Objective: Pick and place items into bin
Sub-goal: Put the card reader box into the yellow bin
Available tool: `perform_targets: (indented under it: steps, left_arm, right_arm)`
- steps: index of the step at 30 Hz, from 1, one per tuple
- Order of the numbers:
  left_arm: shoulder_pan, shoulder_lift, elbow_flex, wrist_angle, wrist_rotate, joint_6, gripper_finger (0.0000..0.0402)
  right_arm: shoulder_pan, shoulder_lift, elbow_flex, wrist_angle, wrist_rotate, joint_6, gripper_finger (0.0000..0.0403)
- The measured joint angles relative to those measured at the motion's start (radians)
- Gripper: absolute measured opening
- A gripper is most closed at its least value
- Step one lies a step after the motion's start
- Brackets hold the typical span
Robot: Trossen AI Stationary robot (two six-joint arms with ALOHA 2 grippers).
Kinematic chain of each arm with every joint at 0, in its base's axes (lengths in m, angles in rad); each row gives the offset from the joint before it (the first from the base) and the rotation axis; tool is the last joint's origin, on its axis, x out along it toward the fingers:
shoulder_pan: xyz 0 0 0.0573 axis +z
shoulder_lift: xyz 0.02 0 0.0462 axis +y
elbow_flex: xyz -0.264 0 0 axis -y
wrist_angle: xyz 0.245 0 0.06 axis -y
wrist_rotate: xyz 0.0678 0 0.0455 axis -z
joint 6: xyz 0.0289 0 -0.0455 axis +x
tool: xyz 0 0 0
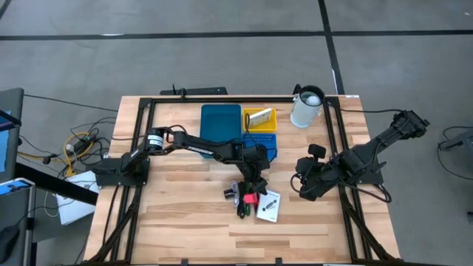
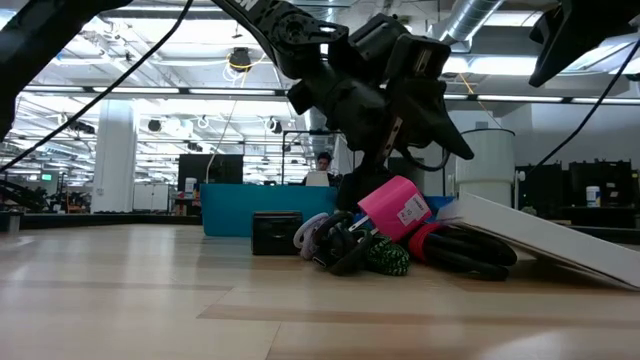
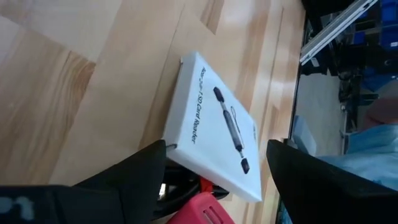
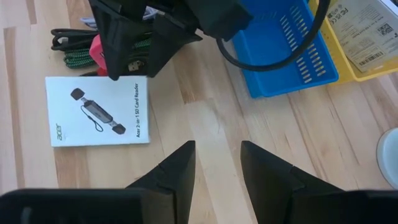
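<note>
Spread wide, our left gripper [image 1: 253, 183] hung over the red piece [image 1: 251, 198]; our right gripper's [image 4: 217, 163] fingers stood slightly apart, empty, at three o'clock of the white printed card [image 1: 270, 206].

Left arm stretched to the table's middle, right arm folded at its own side.
The left arm reaches from its base at the left edge across to the centre, wrist bent down, and the left gripper [image 1: 253, 182] hangs low with its fingers [image 3: 134, 171] spread wide and holding nothing. The right gripper [image 1: 301, 185] hovers near the right edge, pointing toward the middle, its fingers [image 4: 175, 168] partly apart and empty.
</note>
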Motion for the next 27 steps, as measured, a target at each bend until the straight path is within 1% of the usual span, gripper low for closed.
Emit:
perform_targets:
  steps: [11,14,18,22,25,27]
  left_arm:
    - [0.005,0.000,0.000,-0.018,-0.004,0.000,0.0268]
    - [0.012,0.000,0.000,-0.036,-0.029,0.005,0.0268]
    - [0.036,0.000,0.000,-0.064,-0.040,0.038,0.0268]
    - [0.073,-0.007,0.000,-0.098,0.005,0.074,0.0268]
    - [0.101,-0.047,0.000,-0.139,0.024,0.135,0.0268]
    - [0.112,-0.090,0.000,-0.165,0.017,0.186,0.0268]
  right_arm:
    - [0.000,0.000,0.000,0.000,0.000,0.000,0.0123]
    - [0.000,0.000,0.000,0.000,0.000,0.000,0.0123]
    - [0.000,0.000,0.000,0.000,0.000,0.000,0.0123]
    - [0.000,0.000,0.000,0.000,0.000,0.008,0.0123]
    - [0.000,0.000,0.000,0.000,-0.001,0.008,0.0123]
    - [0.000,0.000,0.000,0.001,-0.001,0.008,0.0123]
